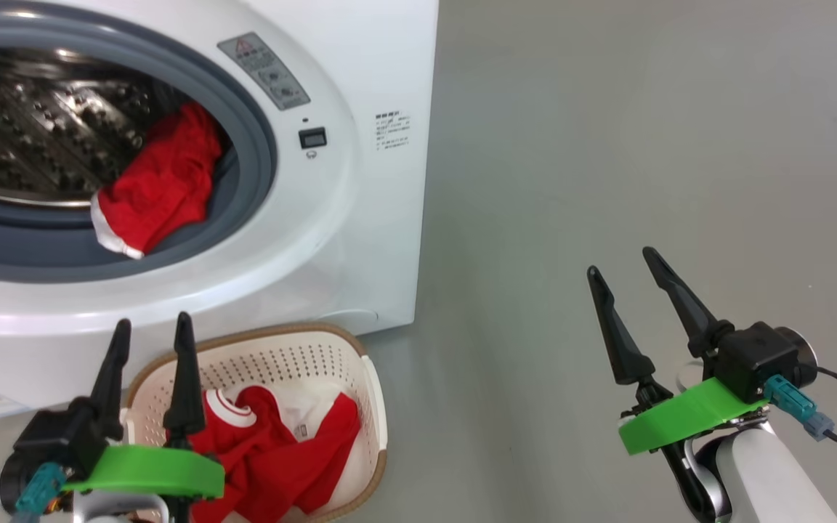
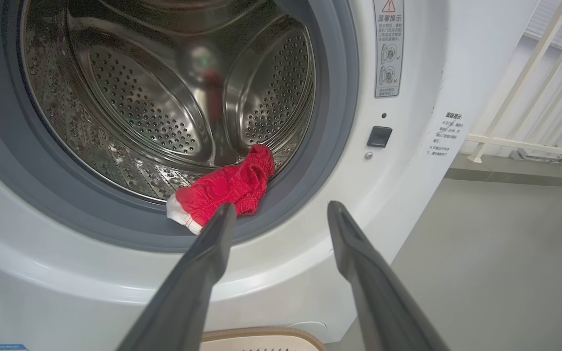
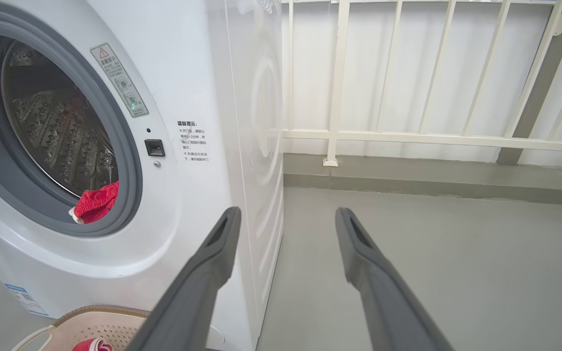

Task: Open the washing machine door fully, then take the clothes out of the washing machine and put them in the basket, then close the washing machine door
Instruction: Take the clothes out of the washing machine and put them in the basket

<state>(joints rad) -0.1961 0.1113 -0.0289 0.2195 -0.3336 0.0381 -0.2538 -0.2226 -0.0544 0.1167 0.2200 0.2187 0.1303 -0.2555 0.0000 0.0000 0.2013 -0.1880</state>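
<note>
Our left pincer [image 1: 155, 321] stands wide and empty, with the basket [image 1: 280, 335] and the red clothes [image 1: 273, 450] in it just beneath. Ahead of and above its tips, a red garment [image 1: 160, 181] lies on the grey ring [image 1: 255, 152] of the washing machine [image 1: 360, 181]. We should reach in low, straddle the bunched middle and pinch deep, lest the cloth slip. Our right pincer [image 1: 620, 261], also wide, hangs well to its right.

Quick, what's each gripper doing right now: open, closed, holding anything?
Left gripper: open, holding nothing.
Right gripper: open, holding nothing.
</note>
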